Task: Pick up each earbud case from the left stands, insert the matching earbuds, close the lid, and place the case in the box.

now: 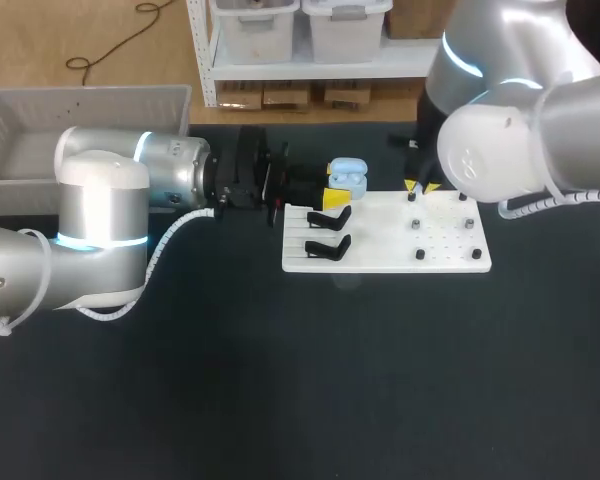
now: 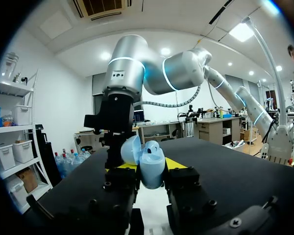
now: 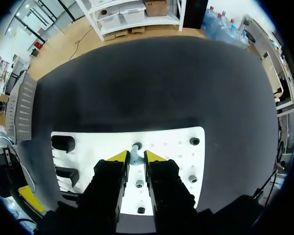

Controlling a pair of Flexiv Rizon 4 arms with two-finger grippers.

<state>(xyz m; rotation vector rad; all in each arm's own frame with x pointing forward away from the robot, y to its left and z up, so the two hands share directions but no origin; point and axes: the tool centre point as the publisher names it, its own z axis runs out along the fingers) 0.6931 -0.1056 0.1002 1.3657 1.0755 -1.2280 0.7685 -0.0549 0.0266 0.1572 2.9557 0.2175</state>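
Observation:
A light blue earbud case [image 1: 348, 177] with its lid raised is held level over the white board's left end. My left gripper [image 1: 330, 192] is shut on its lower half; in the left wrist view the case [image 2: 152, 169] sits clamped between the yellow-tipped fingers, lid tipped back. My right gripper [image 1: 420, 187] stands over the board's far edge. In the right wrist view a small pale blue earbud [image 3: 135, 154] is lifted off its peg, and the right gripper [image 3: 136, 156] has both its fingers against the earbud's sides.
The white board [image 1: 450, 255] carries two empty black stands [image 1: 328, 218] [image 1: 327, 247] at its left end and several dark pegs [image 1: 419, 255] on its right half. A grey crate [image 1: 40, 130] stands at the table's far left.

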